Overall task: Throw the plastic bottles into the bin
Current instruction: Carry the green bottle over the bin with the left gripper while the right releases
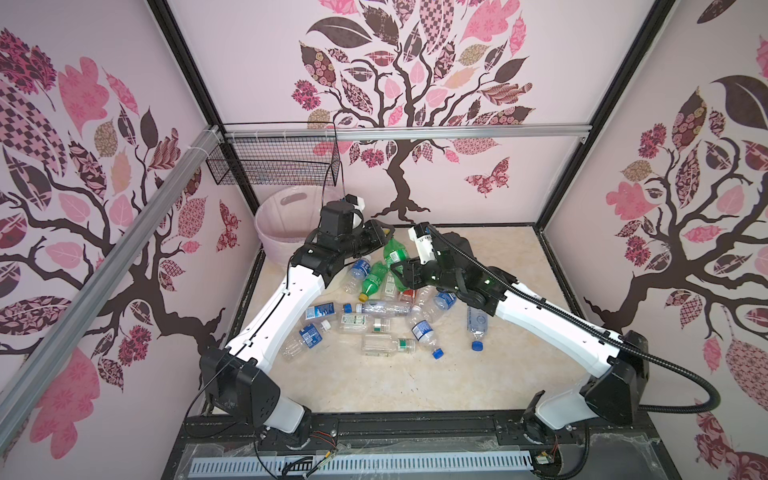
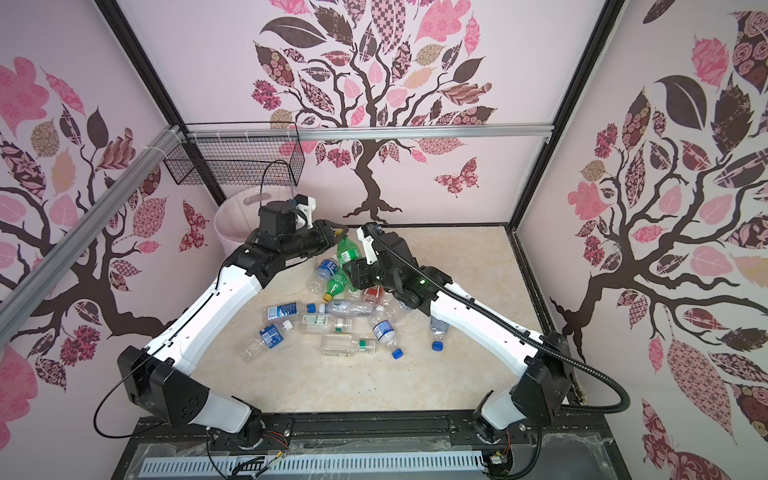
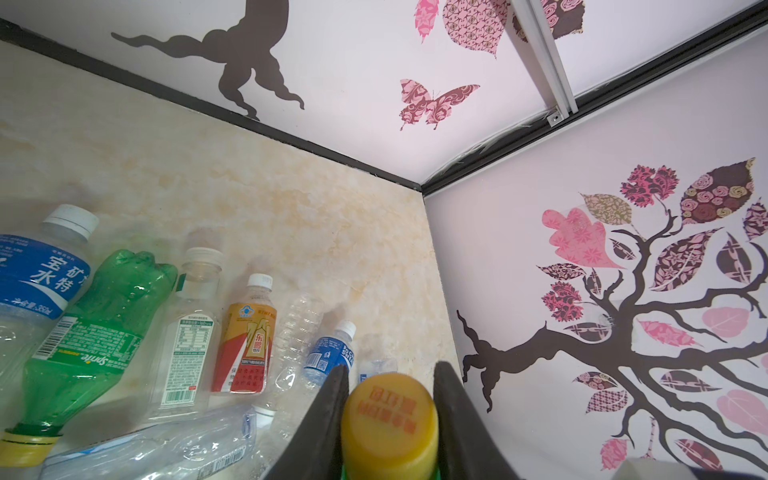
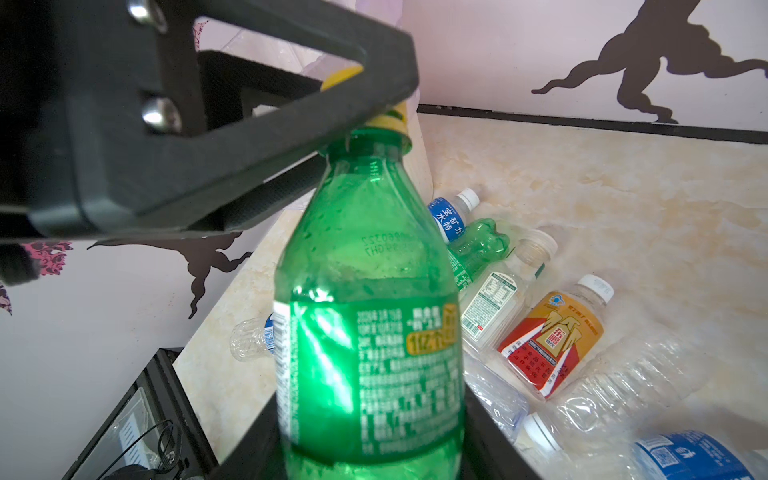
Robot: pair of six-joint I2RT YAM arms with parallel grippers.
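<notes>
Left gripper (image 3: 390, 370) clamped tight on yellow cap (image 3: 388, 419) of green bottle (image 4: 370, 291). Right gripper (image 1: 400, 269) grips its labelled body. Bottle raised over other bottles (image 1: 376, 309), near bin (image 1: 270, 237).

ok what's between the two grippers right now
A green bottle: the left gripper pinches its yellow cap and the right gripper clamps its body. The right wrist view shows this best.
</notes>
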